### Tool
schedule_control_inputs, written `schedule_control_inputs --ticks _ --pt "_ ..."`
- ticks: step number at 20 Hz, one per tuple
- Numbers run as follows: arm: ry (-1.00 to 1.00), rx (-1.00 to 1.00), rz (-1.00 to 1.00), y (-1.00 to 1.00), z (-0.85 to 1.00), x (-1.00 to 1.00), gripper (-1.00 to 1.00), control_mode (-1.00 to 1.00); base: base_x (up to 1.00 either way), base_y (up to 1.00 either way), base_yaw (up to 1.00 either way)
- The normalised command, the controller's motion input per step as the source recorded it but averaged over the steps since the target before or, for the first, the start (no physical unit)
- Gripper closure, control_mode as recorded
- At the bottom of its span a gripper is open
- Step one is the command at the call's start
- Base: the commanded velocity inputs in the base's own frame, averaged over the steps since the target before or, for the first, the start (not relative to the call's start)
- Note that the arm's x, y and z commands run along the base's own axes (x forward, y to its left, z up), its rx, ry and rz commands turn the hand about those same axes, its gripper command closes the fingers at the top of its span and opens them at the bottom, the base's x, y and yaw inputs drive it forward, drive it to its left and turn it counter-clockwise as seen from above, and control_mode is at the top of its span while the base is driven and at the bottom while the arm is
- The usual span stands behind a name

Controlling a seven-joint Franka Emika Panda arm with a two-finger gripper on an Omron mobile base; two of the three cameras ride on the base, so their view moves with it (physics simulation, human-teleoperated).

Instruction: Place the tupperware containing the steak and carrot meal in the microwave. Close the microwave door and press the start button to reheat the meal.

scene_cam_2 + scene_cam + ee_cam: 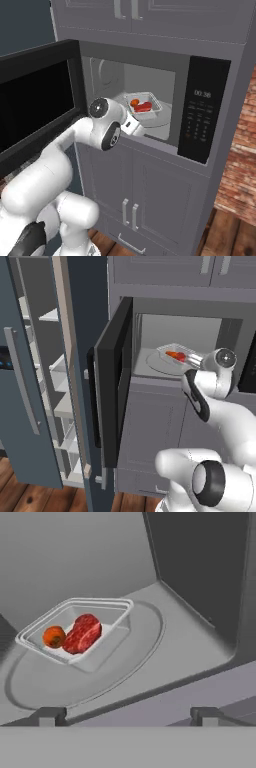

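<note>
Tupperware (75, 632) with the steak and carrot meal (75, 633) rests on the microwave (150, 75) turntable toward 10 o'clock, the tool (129, 714) released before it, so I judge it should withdraw and push the microwave door (114, 381) shut.

The clear tupperware (75, 632) is sitting on the round turntable (125, 672) inside the microwave (150, 75), holding a red steak (82, 633) and an orange carrot (53, 636) lying side by side. The black door (114, 381) is standing wide open.
</note>
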Motion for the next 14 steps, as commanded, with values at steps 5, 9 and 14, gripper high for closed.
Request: schedule_control_inputs --ticks 5,9,14 --pt "0.0 -0.09 0.24 0.25 0.94 -1.0 -1.0 -1.0 0.0 0.0 0.0" --pt "0.04 -0.08 0.21 0.27 1.0 -1.0 -1.0 -1.0 0.0 0.0 0.0" --pt "0.12 -0.12 0.18 0.36 0.94 -1.0 -1.0 -1.0 0.0 0.0 0.0"
